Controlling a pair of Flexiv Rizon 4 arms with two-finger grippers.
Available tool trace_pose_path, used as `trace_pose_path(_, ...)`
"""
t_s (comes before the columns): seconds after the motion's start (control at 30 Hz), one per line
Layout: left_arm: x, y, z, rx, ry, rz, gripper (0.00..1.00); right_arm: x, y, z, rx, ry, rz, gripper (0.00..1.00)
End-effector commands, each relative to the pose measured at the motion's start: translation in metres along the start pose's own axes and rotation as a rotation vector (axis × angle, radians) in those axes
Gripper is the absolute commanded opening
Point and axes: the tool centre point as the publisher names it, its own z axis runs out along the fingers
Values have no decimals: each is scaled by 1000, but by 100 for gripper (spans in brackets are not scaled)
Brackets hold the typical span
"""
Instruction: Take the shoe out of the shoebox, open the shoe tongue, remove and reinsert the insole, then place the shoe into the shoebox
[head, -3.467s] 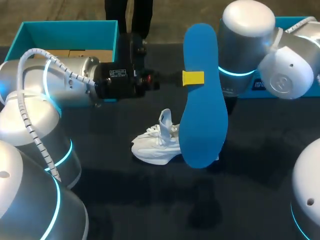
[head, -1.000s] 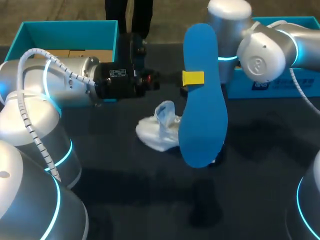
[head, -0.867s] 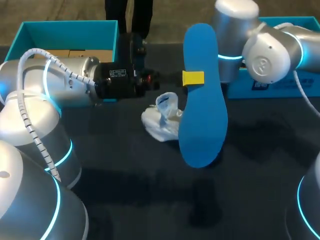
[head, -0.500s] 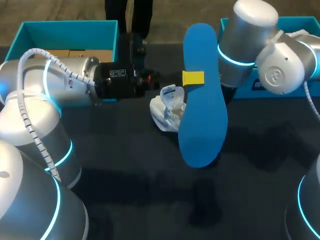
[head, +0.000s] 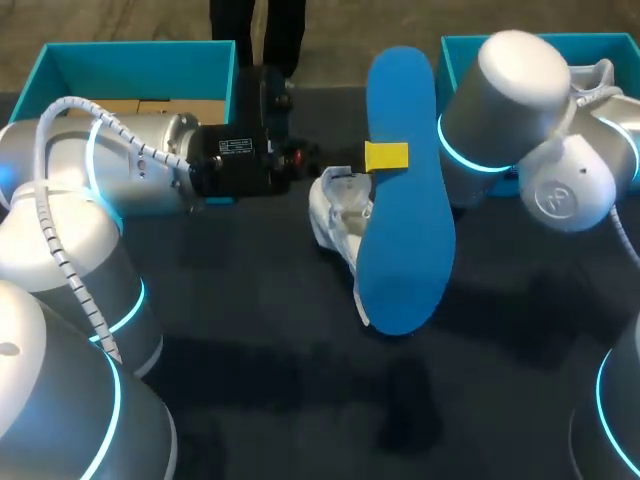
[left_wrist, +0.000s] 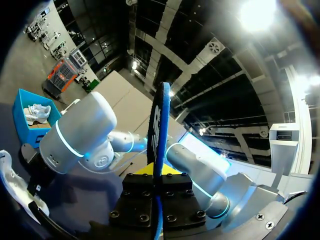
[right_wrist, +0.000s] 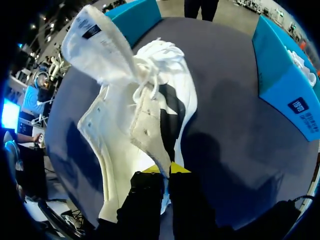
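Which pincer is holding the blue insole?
The left pincer, clamped on the insole at its edge; the right pincer grips the white shoe instead.

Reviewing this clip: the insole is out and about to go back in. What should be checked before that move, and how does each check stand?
1. Left pincer shut on the insole: ok, it holds the insole upright by the edge.
2. Right pincer shut on the shoe: ok, it pinches the rim of the shoe's opening.
3. Tongue open: ok, it is folded back, away from the opening.
4. Opening free of laces: cannot tell; they bunch near its front end.
5. Insole lined up with the opening: cannot tell; in the head view it hides part of the shoe.
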Motion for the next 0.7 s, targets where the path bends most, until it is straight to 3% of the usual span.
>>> trace_pose_path(0.03,-1,0,2,4,1,0,0,4,-1,1,1,-9,-2,0)
trace_pose_path(0.3,-1,0,2,4,1,0,0,13,-10,-2,28,-40,30,0)
trace_pose_path(0.7,-1,0,2,4,1,0,0,35,-16,11,-21,-23,84,0)
